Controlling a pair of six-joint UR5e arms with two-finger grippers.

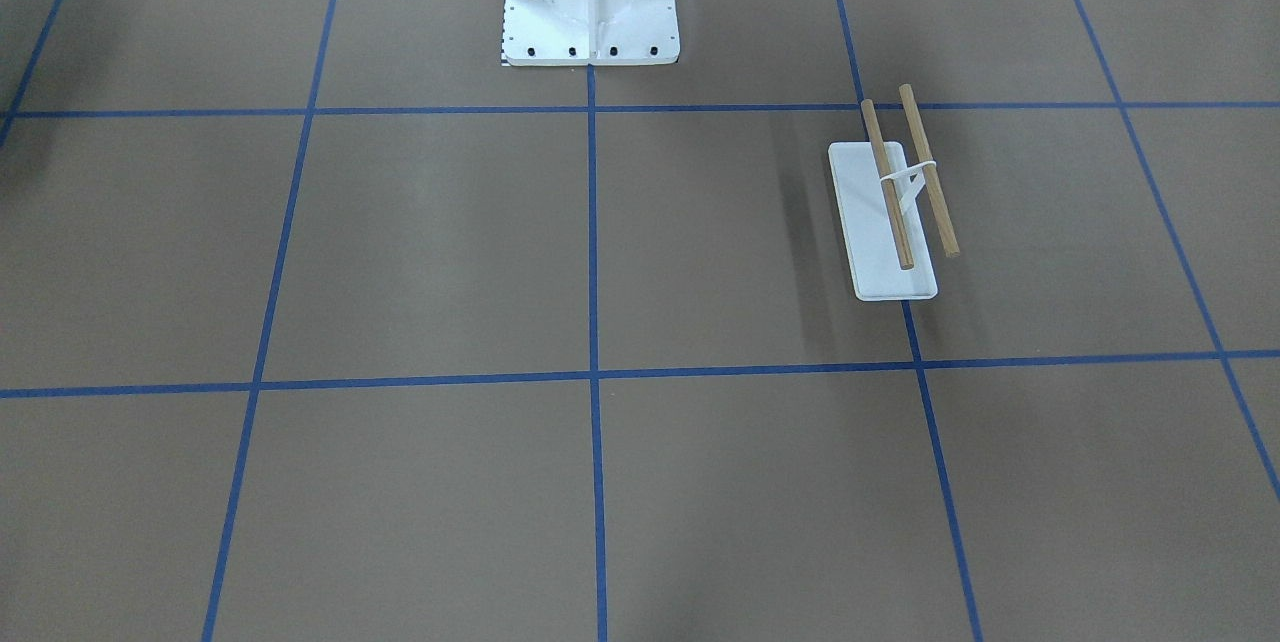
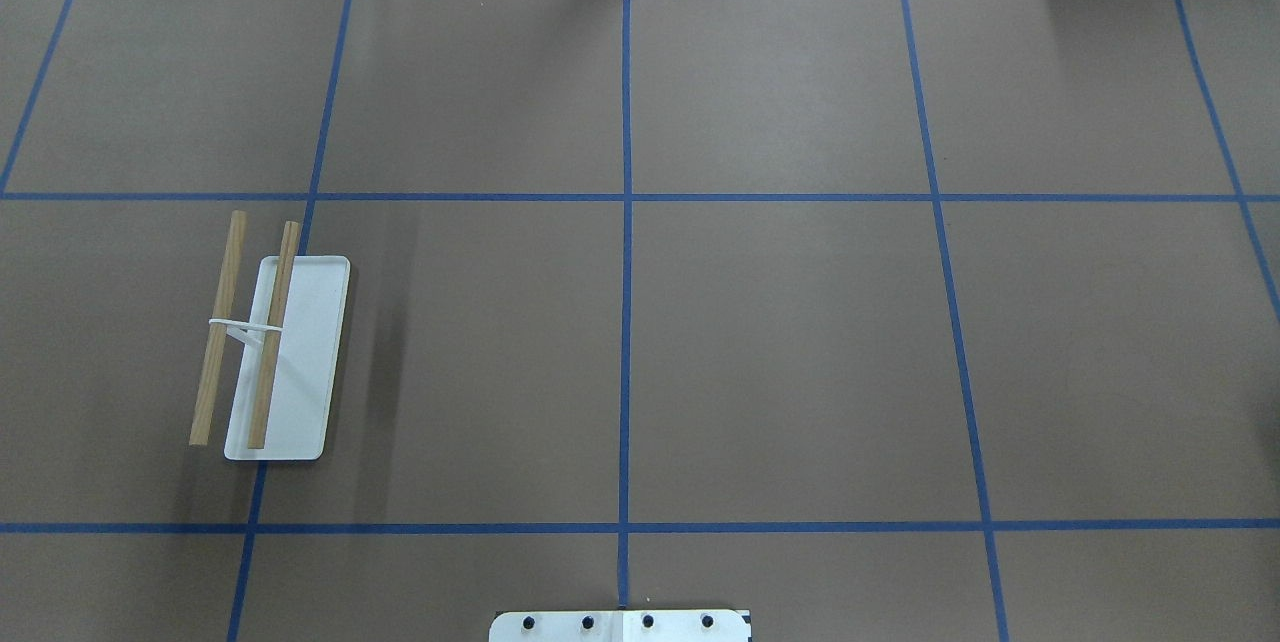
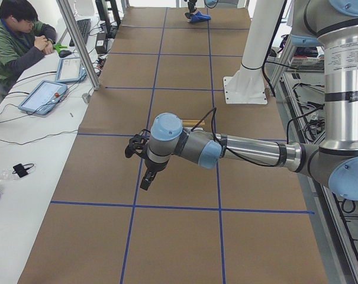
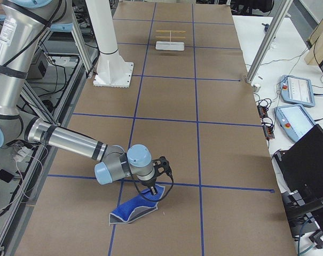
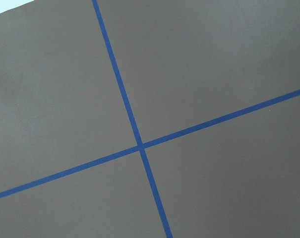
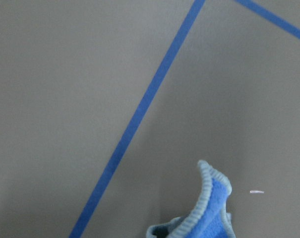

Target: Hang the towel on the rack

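Note:
The towel (image 4: 137, 207), blue with a grey underside and light edging, lies crumpled on the brown table near the robot's right end. One corner is raised under my right gripper (image 4: 153, 188). The right wrist view shows that raised blue corner (image 6: 207, 208), but no fingers; the gripper is shut. The rack (image 2: 250, 332), two wooden rods on a white base, stands bare on the robot's left side (image 1: 905, 184). My left gripper (image 3: 147, 177) hangs above the table past the rack, and I cannot tell its state.
The robot's white pedestal (image 1: 590, 12) stands at the middle of the table's robot side. Blue tape lines (image 2: 626, 222) grid the brown surface. An operator (image 3: 16, 41) sits at a side bench with tablets (image 3: 44, 96). Aluminium posts (image 4: 265, 37) rise at the far edge.

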